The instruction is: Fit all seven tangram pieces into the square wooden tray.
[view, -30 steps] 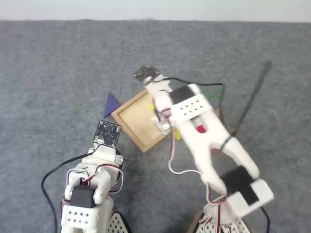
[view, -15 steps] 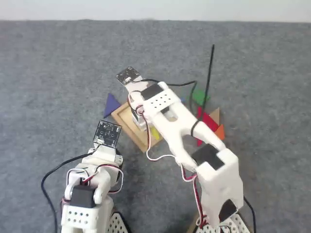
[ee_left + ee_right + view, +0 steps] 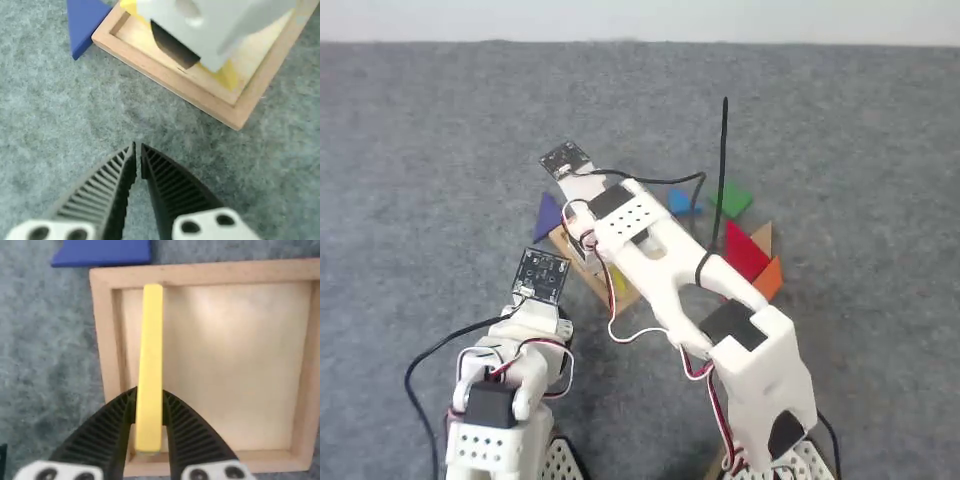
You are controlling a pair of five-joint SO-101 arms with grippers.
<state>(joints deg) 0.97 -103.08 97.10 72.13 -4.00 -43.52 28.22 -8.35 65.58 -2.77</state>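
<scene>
The grey table covering (image 3: 440,120) lies under everything, and I place things into the wooden tray (image 3: 582,265). The right arm (image 3: 660,260) stretches over the tray and hides most of it. The left arm (image 3: 515,380) sits folded just short of the tray's near rim.

Of the loose pieces, the blue triangle (image 3: 549,211) lies just outside one tray corner. The red (image 3: 745,252), green (image 3: 731,200) and orange (image 3: 769,275) pieces are clustered well off the opposite side.

The right gripper (image 3: 149,392) is clamped on the yellow piece (image 3: 151,365). It holds the piece on edge, inside the tray and close along one wall (image 3: 102,365), with the far end nearly at the rim. I cannot tell whether it touches the floor.

The left gripper (image 3: 138,147) hovers over the covering beside the tray with its jaws all but together, holding nothing.

I'd judge the yellow piece light, rigid and smooth-faced — painted wood, probably. Pinching across its flat faces suits it, but a grip at one end lets it pivot, so I'd lay it down gently.
</scene>
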